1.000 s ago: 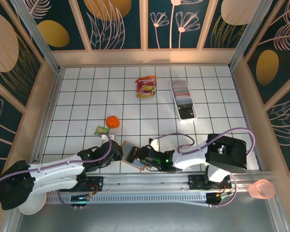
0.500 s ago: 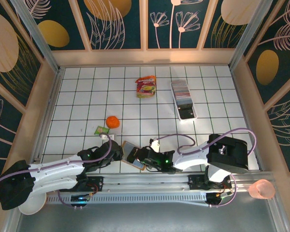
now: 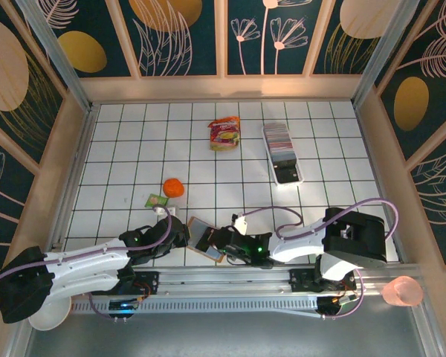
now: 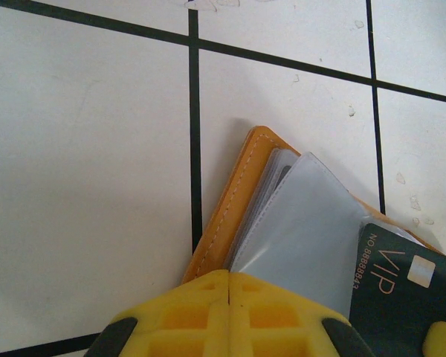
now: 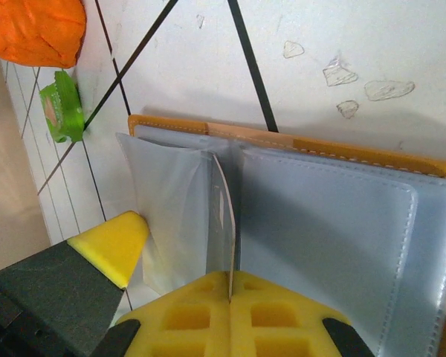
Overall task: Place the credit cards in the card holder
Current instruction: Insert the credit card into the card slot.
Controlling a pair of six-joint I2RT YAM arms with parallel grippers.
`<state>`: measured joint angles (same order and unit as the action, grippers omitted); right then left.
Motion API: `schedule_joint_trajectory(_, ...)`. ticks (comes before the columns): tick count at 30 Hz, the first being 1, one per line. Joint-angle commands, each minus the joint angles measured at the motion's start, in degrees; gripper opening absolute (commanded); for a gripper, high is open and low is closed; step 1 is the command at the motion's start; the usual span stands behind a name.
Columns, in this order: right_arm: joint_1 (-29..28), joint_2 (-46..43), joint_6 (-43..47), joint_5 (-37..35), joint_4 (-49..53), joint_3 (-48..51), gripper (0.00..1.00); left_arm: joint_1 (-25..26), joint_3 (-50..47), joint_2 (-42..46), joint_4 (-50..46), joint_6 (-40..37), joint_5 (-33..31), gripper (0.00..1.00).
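One small orange-brown leather-like card holder point(image 3: 203, 239) lies open on the white tiled surface point(image 3: 119, 149) near the front edge, its grey-blue clear sleeves point(image 4: 305, 230) fanned upward. One dark green card point(image 4: 390, 279) printed "VIP" rests slanted against those sleeves. The other credit cards point(image 3: 281, 143) are stacked in one long clear plastic tray point(image 3: 289, 176) at the far right, too many to count. There is also one round orange ball point(image 3: 173, 187), one small green packet point(image 3: 157, 200) and one red-and-yellow snack packet point(image 3: 224, 134).

Both arms lie low and stretched inward, meeting over the card holder. The left gripper point(image 3: 181, 235) has its jaws pressed together on the holder's near end; whether they pinch anything I cannot tell. The right gripper point(image 5: 229, 281) has its jaws closed on a thin sheet seen edge-on among the sleeves, apparently the dark green card.
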<state>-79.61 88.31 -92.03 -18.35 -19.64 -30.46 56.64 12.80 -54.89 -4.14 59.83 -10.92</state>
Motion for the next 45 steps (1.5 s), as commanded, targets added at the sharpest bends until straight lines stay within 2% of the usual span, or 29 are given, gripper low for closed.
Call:
schedule_joint_trajectory(1,-0.3,-0.5,2.5,-1.0,0.6,2.5,0.0,0.1,-2.2,-1.4,-5.0,0.6,2.5,0.04)
schedule_joint_trajectory(19,3.0,0.4,10.2,0.6,-9.9,5.0,0.0,0.1,-2.7,-1.5,-4.3,0.8,3.1,0.05)
schedule_joint_trajectory(22,3.6,0.6,10.0,1.5,-14.2,6.8,0.0,0.1,-2.6,-1.4,-4.4,0.8,3.2,0.05)
schedule_joint_trajectory(27,3.9,1.1,10.3,1.4,-13.8,6.4,0.0,0.1,-2.5,-1.4,-4.4,0.8,3.3,0.06)
schedule_joint_trajectory(45,1.4,3.9,1.3,2.7,-11.7,5.6,0.0,0.1,-3.0,-1.6,-3.9,1.2,3.8,0.12)
